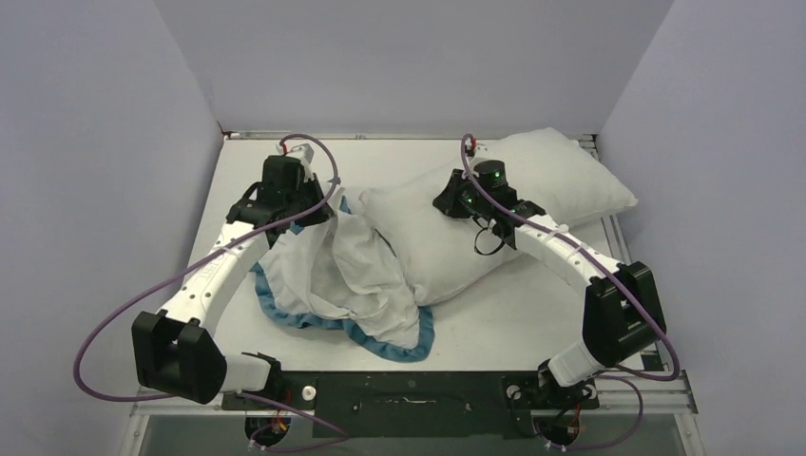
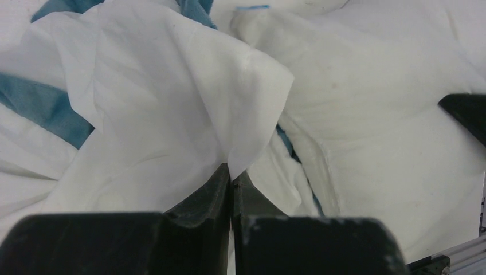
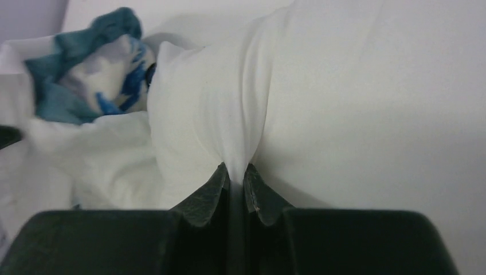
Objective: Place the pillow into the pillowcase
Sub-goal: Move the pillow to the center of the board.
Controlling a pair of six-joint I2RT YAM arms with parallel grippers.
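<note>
The plump white pillow (image 1: 532, 195) lies across the middle and back right of the table. The pillowcase (image 1: 328, 275), white inner face up with a blue ruffled edge, lies crumpled at its left end. My left gripper (image 1: 318, 204) is shut on a fold of the pillowcase (image 2: 172, 103) and holds it raised beside the pillow's left end (image 2: 372, 114). My right gripper (image 1: 454, 204) is shut on a pinch of the pillow's fabric (image 3: 246, 103) near its middle. The patterned blue part of the pillowcase (image 3: 97, 74) shows at the left of the right wrist view.
The white table (image 1: 532, 323) is enclosed by grey walls at the left, back and right. The right arm's body (image 2: 467, 112) shows at the right edge of the left wrist view. A black base rail (image 1: 418, 394) runs along the near edge.
</note>
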